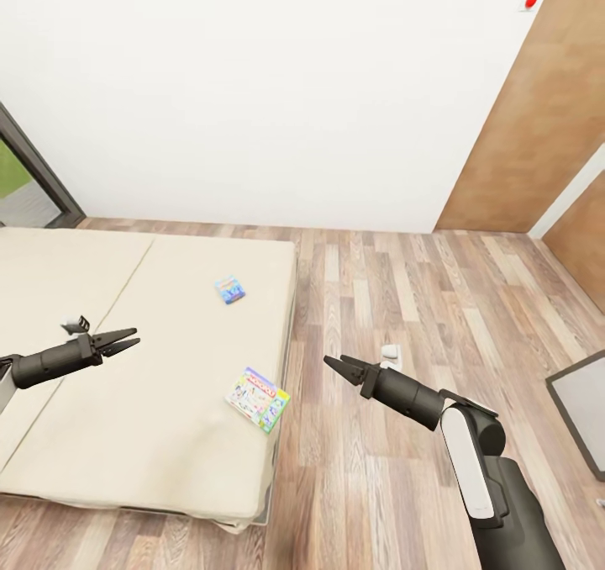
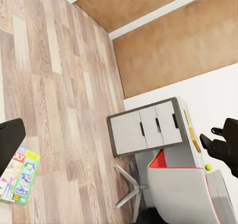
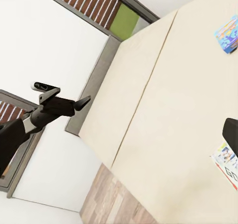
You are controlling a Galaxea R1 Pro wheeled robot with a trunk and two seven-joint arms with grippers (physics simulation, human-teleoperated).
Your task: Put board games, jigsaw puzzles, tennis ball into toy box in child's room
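1. Bed (image 1: 151, 435): low and wide, bare beige mattress in two panels with a seam between them, standing on a wood-plank floor (image 1: 403, 301) against a white wall.
2. White board game (image 1: 257, 398): flat printed box with a green edge, lying flat on the mattress close to the bed's near right edge. Also seen in the left wrist view (image 2: 19, 177).
3. Blue board game (image 1: 230, 288): smaller flat box, lying flat on the mattress farther back, well apart from the white box. Also seen in the right wrist view (image 3: 227, 33).
4. Left end effector (image 1: 126, 340): held level above the mattress, fingers wide open with a broad gap between them, holding nothing. It is well apart from both boxes.
5. Right end effector (image 1: 334, 363): held above the floor just beside the bed's right edge, fingers wide open, holding nothing. The white box lies near it on the mattress.
6. Cabinet (image 2: 144, 127): dark grey with white front panels, seen in the left wrist view against a white wall.
7. Chair (image 2: 173, 184): white shell with a red edge and a metal star base, standing just beside the cabinet.
8. Window (image 1: 25, 179): dark-framed, at the far left behind the bed.
9. Wooden door panels (image 1: 538, 133): brown, on the wall to the right.
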